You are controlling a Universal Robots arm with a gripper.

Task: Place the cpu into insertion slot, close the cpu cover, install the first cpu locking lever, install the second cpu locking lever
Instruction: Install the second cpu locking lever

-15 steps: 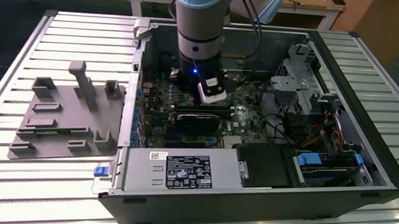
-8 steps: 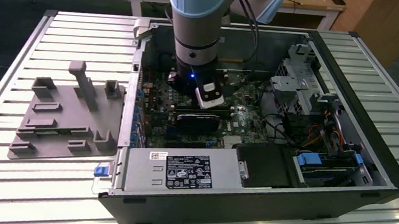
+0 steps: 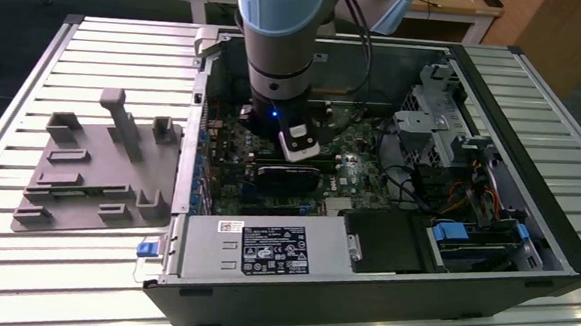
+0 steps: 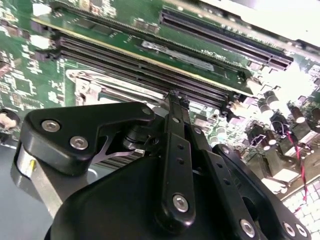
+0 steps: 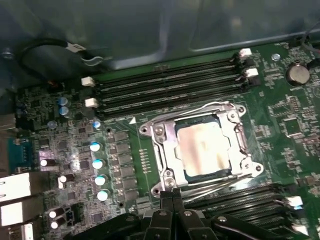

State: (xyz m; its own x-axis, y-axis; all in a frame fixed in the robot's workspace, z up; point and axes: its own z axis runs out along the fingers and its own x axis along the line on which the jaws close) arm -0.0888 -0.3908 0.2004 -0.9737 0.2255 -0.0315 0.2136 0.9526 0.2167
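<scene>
The cpu (image 5: 202, 147) lies flat in the insertion slot (image 5: 146, 130), its silver top showing through the cut-out of the cpu cover (image 5: 167, 147), which is folded down over it. One thin wire locking lever (image 5: 212, 105) runs along the side by the memory slots, and a second lever (image 5: 220, 184) runs along the opposite side. My gripper (image 5: 172, 192) is shut, its tips pressed together right at the end of that second lever, at the socket's corner. In the second wrist view the shut fingertips (image 4: 176, 100) hang just over the socket's rim (image 4: 95, 85). In the exterior view the gripper (image 3: 289, 180) reaches down inside the case.
The open computer case (image 3: 363, 293) lies on a slatted table, with a power supply (image 3: 252, 249) in front and a drive cage (image 3: 439, 120) on the exterior view's right. A grey fixture (image 3: 93, 171) lies outside. Memory slots (image 5: 165, 90), capacitors (image 5: 97, 162) and a coin battery (image 5: 298, 73) surround the socket.
</scene>
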